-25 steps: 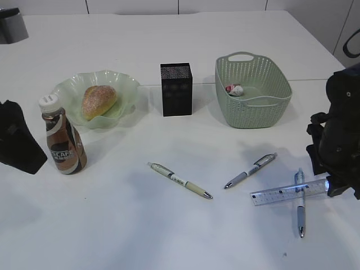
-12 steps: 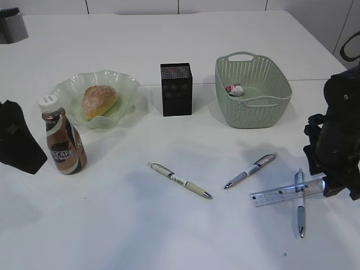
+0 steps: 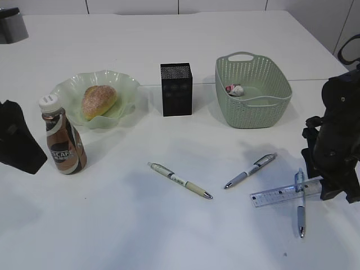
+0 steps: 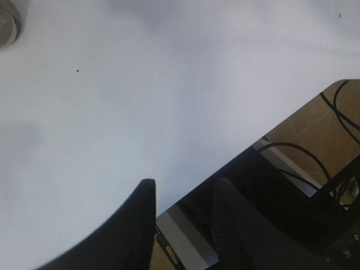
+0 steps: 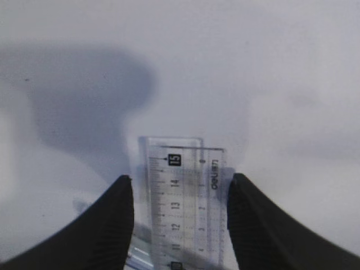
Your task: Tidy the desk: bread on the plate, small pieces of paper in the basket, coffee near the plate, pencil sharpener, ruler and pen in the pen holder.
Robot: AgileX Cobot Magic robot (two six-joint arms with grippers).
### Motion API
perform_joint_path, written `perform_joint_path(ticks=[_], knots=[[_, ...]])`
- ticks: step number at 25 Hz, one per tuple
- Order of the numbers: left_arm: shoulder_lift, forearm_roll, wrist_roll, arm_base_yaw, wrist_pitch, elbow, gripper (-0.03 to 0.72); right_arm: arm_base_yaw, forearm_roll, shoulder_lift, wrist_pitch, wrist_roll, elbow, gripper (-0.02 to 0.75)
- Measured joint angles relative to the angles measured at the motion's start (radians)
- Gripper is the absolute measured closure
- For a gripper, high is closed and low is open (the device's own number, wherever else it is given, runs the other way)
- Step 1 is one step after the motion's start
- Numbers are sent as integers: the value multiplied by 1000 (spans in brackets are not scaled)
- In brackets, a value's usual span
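Ruler (image 5: pixel 183 197) between spread right jaws, contact unclear; exterior view hides this; left jaws parted.

Blue pen (image 3: pixel 300 203) crosses ruler (image 3: pixel 279 195); table (image 3: pixel 112 225) bare front-left.

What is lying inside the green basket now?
In the green basket one small crumpled paper piece, white with some red, lies near the far left corner. The rest of the visible floor looks bare; the near wall hides the front strip of the floor.

White table (image 3: pixel 169 236) under even light; brown floor (image 4: pixel 315 121) below edge (cables there).
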Motion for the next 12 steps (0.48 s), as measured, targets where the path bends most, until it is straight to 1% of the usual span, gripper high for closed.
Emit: perform_joint_path(ticks=[11,12], knots=[[0,0,0,0,0,0,448,0,-11,1,-4,0,0,312],[0,0,0,0,0,0,448,0,-11,6,-6,0,0,322]])
